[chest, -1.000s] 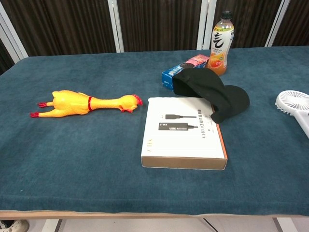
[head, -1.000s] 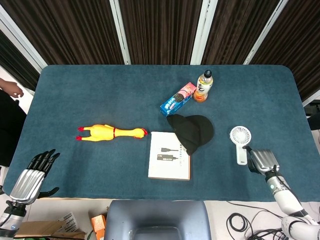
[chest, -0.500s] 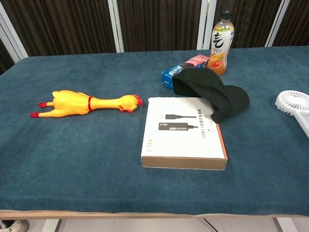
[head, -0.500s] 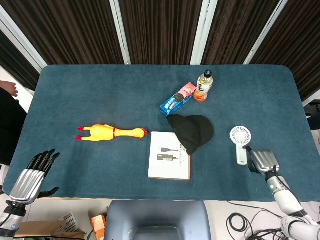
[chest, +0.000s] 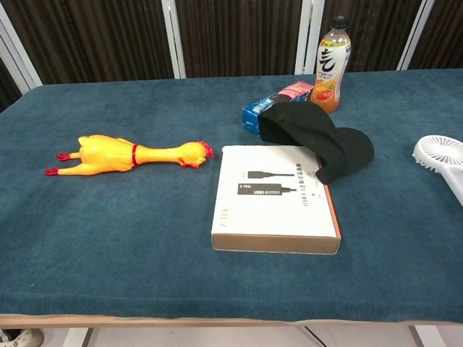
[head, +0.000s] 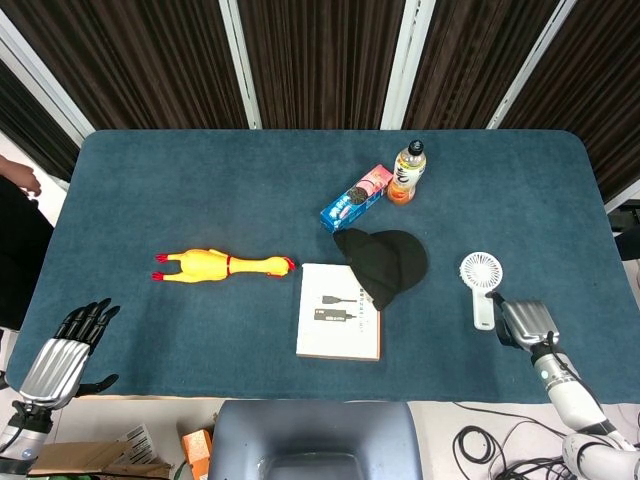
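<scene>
Near edge, head view: left hand (head: pixel 62 352) sits at the table's (head: pixel 200 180) front left corner, dark fingers (head: pixel 88 317) spread and apart, holding nothing. It is well apart from everything on the cloth.

Right hand (head: pixel 524 322) at the front right, just beside the lower end of the white fan's (head: pixel 481 285) handle. From above only its back shows; the fingers are hidden, so whether they are closed on the handle or merely touching it cannot be told. Neither hand appears in the chest view.

The fan lies flat, round head pointing away from the robot, handle toward the right hand; in the chest view it shows at the far right edge (chest: pixel 441 157).

Middle of table: white flat box (head: pixel 339 311) with a cable printed on its lid. A black hat (head: pixel 383 262) overlaps its far right corner. Yellow rubber chicken (head: pixel 222 266) lies on its side left of the box, head toward it, not touching.

Farther back: blue and pink snack pack (head: pixel 356 197), just behind the hat. Beside it an orange drink bottle (head: pixel 406 173) stands upright.
</scene>
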`<action>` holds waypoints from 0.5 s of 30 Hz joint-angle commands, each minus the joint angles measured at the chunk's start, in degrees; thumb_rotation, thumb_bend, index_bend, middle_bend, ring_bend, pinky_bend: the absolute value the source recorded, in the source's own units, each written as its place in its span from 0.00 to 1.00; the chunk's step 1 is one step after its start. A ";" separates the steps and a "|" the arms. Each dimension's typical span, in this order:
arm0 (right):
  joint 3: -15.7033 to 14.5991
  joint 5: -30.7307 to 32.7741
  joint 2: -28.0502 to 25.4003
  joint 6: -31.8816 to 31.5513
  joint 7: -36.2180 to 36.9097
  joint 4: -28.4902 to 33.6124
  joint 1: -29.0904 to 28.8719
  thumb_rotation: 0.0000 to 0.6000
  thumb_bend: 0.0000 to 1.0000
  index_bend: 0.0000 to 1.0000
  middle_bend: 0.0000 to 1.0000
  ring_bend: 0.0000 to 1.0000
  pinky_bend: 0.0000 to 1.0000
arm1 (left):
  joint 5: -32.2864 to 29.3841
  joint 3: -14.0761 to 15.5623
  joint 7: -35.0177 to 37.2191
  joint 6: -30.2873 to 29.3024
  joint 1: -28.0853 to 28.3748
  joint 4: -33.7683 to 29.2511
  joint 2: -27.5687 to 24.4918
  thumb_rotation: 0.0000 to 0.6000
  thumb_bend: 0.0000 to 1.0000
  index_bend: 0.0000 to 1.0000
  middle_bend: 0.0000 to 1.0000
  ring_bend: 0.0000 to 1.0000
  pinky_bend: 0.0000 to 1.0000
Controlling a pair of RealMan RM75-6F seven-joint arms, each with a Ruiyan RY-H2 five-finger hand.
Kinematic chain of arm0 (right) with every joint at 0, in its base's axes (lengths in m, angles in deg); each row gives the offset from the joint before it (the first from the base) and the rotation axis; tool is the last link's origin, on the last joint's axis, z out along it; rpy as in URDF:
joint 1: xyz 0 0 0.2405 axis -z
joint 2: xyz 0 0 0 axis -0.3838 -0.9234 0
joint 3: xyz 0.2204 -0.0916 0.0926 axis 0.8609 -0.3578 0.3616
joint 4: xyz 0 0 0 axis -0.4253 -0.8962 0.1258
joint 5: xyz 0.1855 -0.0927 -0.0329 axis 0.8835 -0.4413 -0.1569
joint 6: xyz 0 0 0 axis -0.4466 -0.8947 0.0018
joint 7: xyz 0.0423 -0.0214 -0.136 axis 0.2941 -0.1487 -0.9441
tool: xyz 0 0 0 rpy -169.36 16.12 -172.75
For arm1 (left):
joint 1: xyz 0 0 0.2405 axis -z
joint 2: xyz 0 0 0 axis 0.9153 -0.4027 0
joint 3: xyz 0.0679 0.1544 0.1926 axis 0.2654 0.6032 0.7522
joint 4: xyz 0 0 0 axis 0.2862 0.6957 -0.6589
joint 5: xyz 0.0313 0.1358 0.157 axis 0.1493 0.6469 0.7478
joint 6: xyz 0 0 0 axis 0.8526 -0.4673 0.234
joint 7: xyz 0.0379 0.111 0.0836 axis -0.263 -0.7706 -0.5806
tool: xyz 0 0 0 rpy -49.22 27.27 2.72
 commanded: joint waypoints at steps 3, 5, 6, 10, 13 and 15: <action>-0.08 0.34 0.08 0.32 -0.16 -0.18 -0.02 1.00 0.61 0.22 0.82 0.78 1.00 | 0.03 0.02 0.06 -0.01 0.00 0.02 -0.01 1.00 0.02 0.00 0.00 0.00 0.11; -0.18 0.50 0.15 0.57 -0.25 -0.30 -0.05 1.00 0.61 0.22 0.82 0.78 1.00 | 0.01 0.01 0.07 0.10 0.06 0.03 -0.02 1.00 0.02 0.00 0.00 0.00 0.11; -0.22 0.60 0.22 0.70 -0.34 -0.39 -0.07 1.00 0.61 0.23 0.82 0.78 1.00 | -0.02 0.01 0.07 0.14 0.07 0.05 -0.02 1.00 0.02 0.00 0.00 0.00 0.11; -0.42 1.22 0.71 1.47 -0.83 -0.96 -0.29 1.00 0.61 0.24 0.82 0.78 1.00 | -0.17 -0.13 0.15 0.19 0.15 0.01 -0.07 1.00 0.02 0.00 0.00 0.00 0.11; -0.51 1.35 1.02 1.88 -1.10 -1.12 -0.50 1.00 0.61 0.26 0.82 0.78 1.00 | -0.20 -0.12 0.21 0.23 0.16 0.04 -0.07 1.00 0.02 0.00 0.00 0.00 0.11; -0.39 1.21 1.03 1.58 -0.96 -1.01 -0.47 1.00 0.61 0.26 0.82 0.78 1.00 | -0.17 -0.14 0.25 0.18 0.16 0.06 -0.05 1.00 0.02 0.00 0.00 0.00 0.11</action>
